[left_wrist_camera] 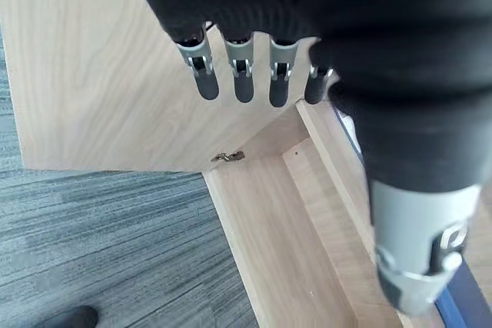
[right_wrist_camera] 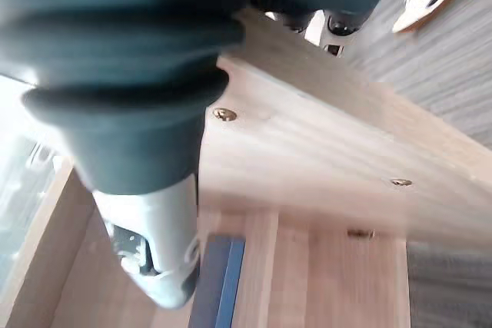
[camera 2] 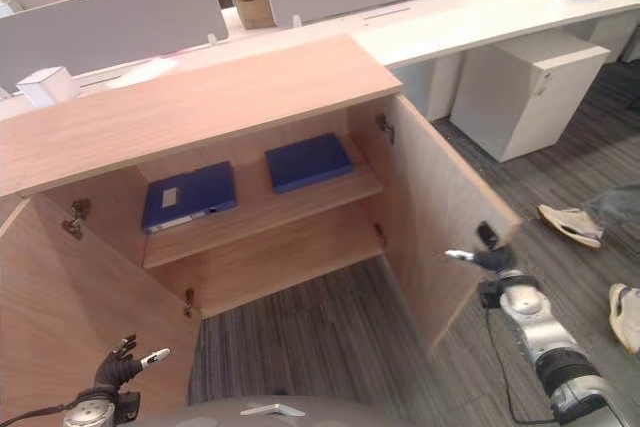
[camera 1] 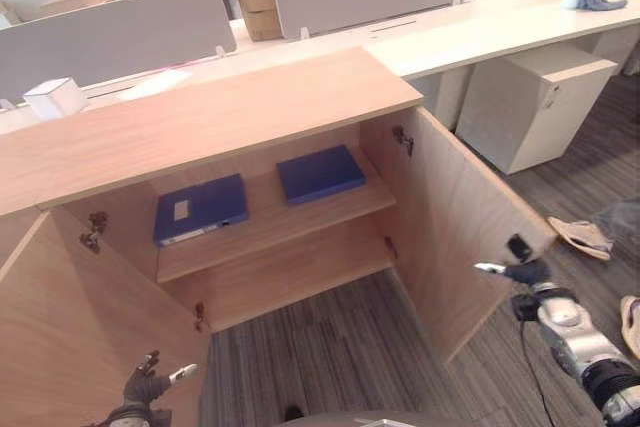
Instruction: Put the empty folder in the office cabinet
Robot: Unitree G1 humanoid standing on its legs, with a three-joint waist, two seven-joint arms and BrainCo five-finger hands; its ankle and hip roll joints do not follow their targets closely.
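In the left eye view the left hand [camera 1: 145, 382] sits lowest and closest, just beside the swung-out left door [camera 1: 60, 327] of the cabinet [camera 1: 200, 117]. Both hands are empty. Two blue folders lie flat on the upper shelf [camera 1: 270, 232]: a labelled folder [camera 1: 200, 209] to the left and a plain folder [camera 1: 320, 173] to the right, apart from each other. Which one is the empty folder cannot be told. The right hand [camera 1: 515, 267] is at the outer edge of the right door [camera 1: 470, 217].

In the left wrist view the fingers [left_wrist_camera: 244, 74] hang straight and relaxed before the door panel, touching nothing.

The right wrist view looks along the right door's inner face to a blue folder edge; this hand is open and not gripping.

The placing looks done, so closing is likely next: push each door flat and slowly, palms clear of the hinges [left_wrist_camera: 229, 157].
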